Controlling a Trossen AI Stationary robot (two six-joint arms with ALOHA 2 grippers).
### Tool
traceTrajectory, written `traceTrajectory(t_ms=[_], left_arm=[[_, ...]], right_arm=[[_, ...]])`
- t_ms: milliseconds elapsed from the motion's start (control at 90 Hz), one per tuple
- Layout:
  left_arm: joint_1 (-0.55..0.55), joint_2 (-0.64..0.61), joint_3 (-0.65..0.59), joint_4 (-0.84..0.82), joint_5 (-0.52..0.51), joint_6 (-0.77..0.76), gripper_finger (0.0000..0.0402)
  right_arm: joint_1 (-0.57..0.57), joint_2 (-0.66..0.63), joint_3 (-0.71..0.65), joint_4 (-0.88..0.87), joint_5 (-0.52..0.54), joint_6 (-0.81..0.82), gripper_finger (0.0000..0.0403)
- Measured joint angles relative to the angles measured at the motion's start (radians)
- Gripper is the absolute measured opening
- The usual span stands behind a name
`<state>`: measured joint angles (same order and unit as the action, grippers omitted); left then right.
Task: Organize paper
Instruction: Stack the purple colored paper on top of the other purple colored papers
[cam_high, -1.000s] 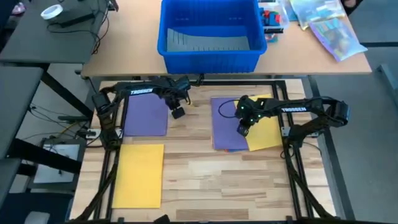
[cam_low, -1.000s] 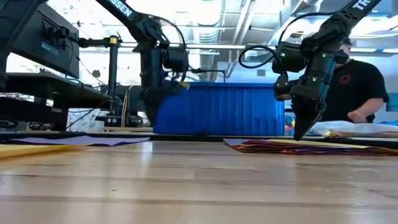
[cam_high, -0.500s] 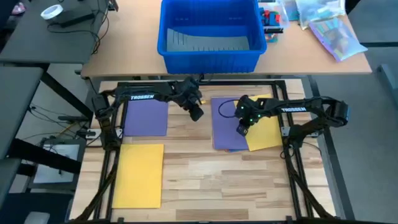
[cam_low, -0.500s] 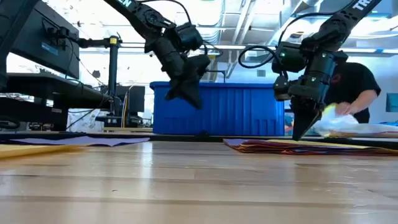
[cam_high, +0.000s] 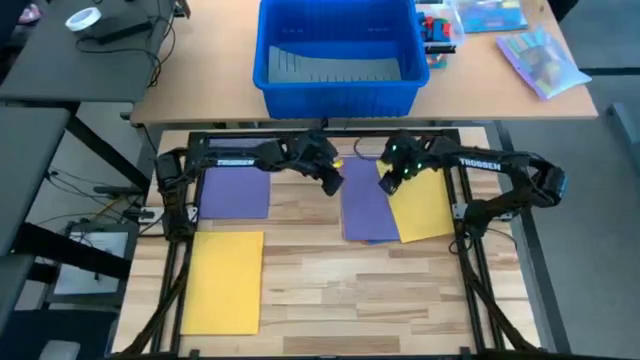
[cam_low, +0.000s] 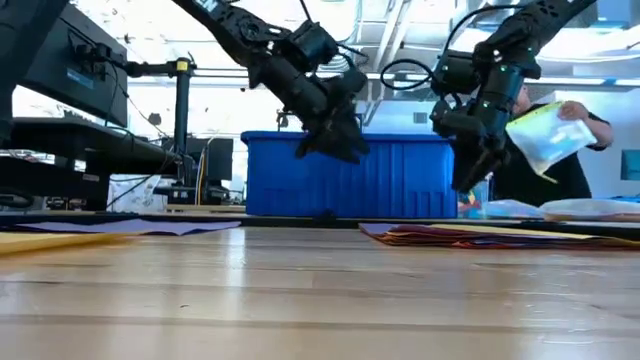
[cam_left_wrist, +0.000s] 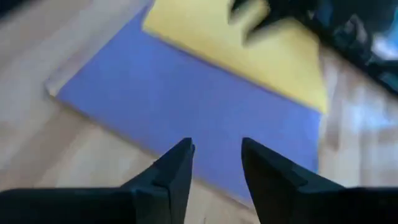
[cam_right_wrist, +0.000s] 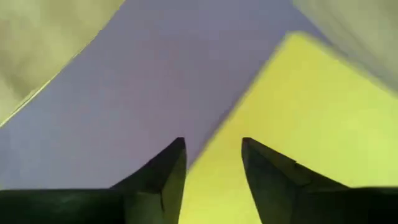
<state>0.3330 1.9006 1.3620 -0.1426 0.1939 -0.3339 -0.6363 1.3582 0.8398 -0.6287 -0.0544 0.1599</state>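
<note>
A: Pale wooden bench under a black frame; blue bin on the desk behind, a person beyond.

B: And the paper?

A: Mixed stack, yellow over purple, right of centre; a purple sheet and a yellow sheet lie left.

B: Handling?

A: Likely light, limp, slippery; pinch one edge or corner. Left claw and right claw hover above the stack, slightly parted, empty.

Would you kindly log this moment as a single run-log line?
left hand: open, above purple sheet | right hand: open, raised over purple/yellow sheet seam | neither holds paper
</note>
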Motion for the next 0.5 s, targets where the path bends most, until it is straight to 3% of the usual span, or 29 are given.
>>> traceTrajectory(t_ms=[167,500], left_arm=[[-0.038,0.072,0.006,0.087,-0.011,-0.003,0.0109],[-0.103,0.214,0.005,0.232,-0.009,-0.055,0.0107]], right_arm=[[-0.076,0.004,-0.015,-0.038,0.001,0.014,0.0158],[-0.028,0.004,-0.142,0.040,-0.002,0.086,0.0149]])
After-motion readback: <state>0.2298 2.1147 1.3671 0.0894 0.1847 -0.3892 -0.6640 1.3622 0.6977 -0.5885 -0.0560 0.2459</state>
